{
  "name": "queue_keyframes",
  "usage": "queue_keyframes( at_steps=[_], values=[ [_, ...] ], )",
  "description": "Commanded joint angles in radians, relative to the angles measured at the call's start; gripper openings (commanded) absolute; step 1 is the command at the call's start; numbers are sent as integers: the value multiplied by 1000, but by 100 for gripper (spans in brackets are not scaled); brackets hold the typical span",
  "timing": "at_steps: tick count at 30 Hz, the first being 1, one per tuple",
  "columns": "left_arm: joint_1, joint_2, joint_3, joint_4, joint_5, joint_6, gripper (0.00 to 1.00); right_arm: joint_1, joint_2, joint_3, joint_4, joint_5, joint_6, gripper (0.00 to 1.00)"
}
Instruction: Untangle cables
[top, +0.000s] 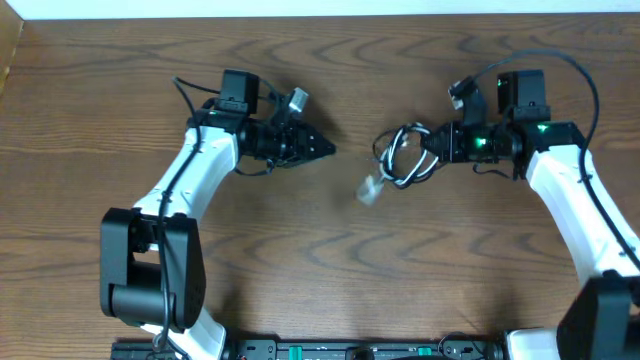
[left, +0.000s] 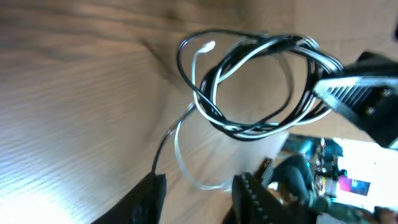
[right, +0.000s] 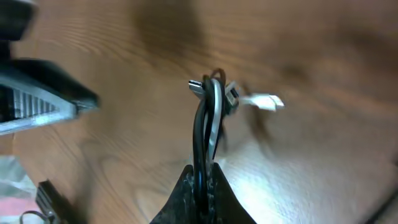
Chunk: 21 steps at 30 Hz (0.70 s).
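Coiling together — 2 cables (right: 208, 124), black, white.

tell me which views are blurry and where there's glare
overhead: sharp, only the white plug beside the cables is motion-smeared; left wrist: cables fairly crisp, table blurred, glare on the table lower left; right wrist: cables fairly crisp, plug and table blurred
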Motion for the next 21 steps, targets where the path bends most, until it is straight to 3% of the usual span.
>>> queue_keyframes(
  at_steps=[1,15,21],
  values=[
    [-6,-12,3,45,84,52,45,54,-84,52,6,23,-73,1],
    [-76,-74,3,319,80,-103,48,75,-161,53,-20,16,-7,1],
    [-157,-74,3,354,-93,-160,47,75,-161,53,-64,-4,3,1]
  ],
)
